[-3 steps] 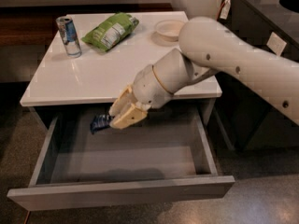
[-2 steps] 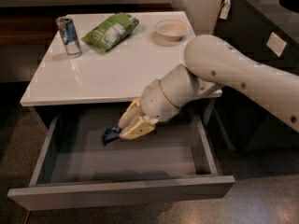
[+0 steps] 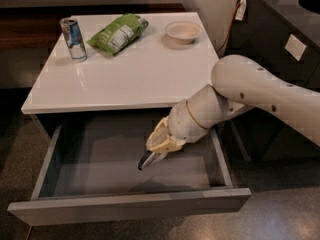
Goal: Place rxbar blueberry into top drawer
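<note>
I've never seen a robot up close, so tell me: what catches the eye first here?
A big white arm reaches down into the open drawer, its gripper low inside it, shut on a small dark bar. On the white table behind stand a can, a green chip bag and a bowl.

White table [image 3: 150,79]: silver-blue can [image 3: 73,39] upright at 10 o'clock, green chip bag [image 3: 119,32] flat at 11, pale bowl [image 3: 183,31] at 1. At 6, below the front edge, gripper [image 3: 154,155] over open top drawer [image 3: 125,206], clasping rxbar blueberry [image 3: 144,163].
</note>
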`<state>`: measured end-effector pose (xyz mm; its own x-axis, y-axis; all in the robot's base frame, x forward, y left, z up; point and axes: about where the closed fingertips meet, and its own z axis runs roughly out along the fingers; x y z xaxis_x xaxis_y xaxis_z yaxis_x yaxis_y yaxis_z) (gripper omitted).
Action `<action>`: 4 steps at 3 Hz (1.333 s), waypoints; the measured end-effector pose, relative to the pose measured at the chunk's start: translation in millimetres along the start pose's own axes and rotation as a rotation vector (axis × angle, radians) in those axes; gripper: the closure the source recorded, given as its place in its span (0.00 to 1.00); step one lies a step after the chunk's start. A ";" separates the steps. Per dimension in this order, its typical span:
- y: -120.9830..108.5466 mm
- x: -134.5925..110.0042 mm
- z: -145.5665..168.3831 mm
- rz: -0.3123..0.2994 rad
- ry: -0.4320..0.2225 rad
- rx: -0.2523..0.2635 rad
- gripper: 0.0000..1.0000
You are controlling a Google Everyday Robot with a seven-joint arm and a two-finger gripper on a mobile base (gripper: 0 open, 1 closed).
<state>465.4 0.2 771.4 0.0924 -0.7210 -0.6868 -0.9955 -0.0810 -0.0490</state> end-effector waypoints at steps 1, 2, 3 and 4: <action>1.4 29.8 1.9 0.037 0.039 0.000 1.00; 1.1 51.7 4.3 0.068 0.075 0.002 1.00; 3.5 71.5 8.4 0.106 0.133 -0.005 0.74; 5.6 79.3 12.1 0.123 0.153 -0.018 0.51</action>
<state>466.9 -49.1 708.0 -0.0265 -0.8225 -0.5681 -0.9991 0.0030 0.0422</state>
